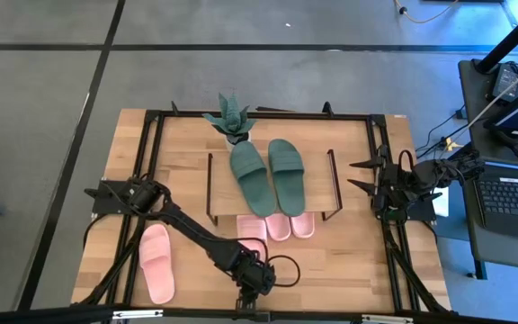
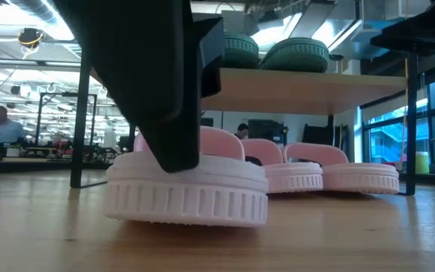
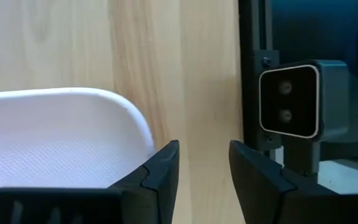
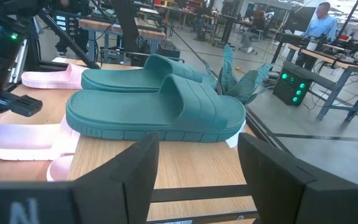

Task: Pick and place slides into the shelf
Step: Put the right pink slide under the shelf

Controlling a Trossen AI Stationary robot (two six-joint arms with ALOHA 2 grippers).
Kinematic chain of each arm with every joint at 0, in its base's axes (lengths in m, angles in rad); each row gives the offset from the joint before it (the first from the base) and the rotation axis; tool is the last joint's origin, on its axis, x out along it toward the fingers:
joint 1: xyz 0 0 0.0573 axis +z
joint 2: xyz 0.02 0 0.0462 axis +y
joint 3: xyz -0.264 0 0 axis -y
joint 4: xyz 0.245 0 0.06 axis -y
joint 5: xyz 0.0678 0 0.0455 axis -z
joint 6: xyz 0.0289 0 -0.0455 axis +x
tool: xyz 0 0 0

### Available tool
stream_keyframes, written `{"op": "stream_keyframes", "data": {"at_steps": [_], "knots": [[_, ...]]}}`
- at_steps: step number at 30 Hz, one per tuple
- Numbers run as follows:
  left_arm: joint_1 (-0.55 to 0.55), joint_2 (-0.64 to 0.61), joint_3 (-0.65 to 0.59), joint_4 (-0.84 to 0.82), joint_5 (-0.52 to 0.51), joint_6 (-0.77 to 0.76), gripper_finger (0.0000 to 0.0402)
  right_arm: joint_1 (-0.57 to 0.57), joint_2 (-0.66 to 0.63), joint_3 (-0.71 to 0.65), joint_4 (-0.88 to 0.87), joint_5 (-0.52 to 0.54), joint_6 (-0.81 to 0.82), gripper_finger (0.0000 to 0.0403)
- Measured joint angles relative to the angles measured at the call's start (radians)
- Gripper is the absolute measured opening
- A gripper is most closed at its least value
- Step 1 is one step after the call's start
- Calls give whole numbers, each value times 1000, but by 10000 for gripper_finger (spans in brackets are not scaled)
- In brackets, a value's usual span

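My left gripper (image 3: pixel 204 165) is open by a narrow gap near the table's near edge (image 1: pixel 257 284), with bare wood between its fingers. One finger (image 2: pixel 174 143) stands at the near end of a light pink slide (image 2: pixel 187 189) (image 3: pixel 61 143) that lies flat on the table in front of the shelf (image 1: pixel 272 184). Two more pink slides (image 1: pixel 290 225) (image 2: pixel 323 175) lie under the shelf's board (image 2: pixel 308 89). Both dark green slides (image 1: pixel 268 171) (image 4: pixel 160 106) rest on top of it. Another pink slide (image 1: pixel 157 261) lies at the left. My right gripper (image 4: pixel 197 152) waits open at the right edge (image 1: pixel 364 176). My left gripper comes slanting down at the near end (image 3: pixel 138 127) of the front pink slide, and one finger (image 3: pixel 160 171) stands right beside its rounded edge. Whether that finger touches the slide I cannot tell. The slide lies flat on the table.
A potted plant (image 1: pixel 230 117) stands at the shelf's far side. A black frame (image 1: pixel 380 135) runs around the table. The low camera (image 3: pixel 289 102) sits on the near rail just ahead of my left gripper. A laptop desk (image 1: pixel 511 198) stands to the right; people sit in the room behind.
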Motion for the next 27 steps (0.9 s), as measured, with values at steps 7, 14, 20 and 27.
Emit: {"op": "stream_keyframes", "data": {"at_steps": [7,14,20,27], "knots": [[7,0,0,-45,-55,6,132,0,0,0,0,0,0,220],[29,0,0,-96,-99,53,132,0,0,0,0,0,0,220],[65,0,0,-169,-151,136,132,0,0,0,0,0,0,220],[113,0,0,-215,-240,231,132,0,0,0,0,0,0,220]]}}
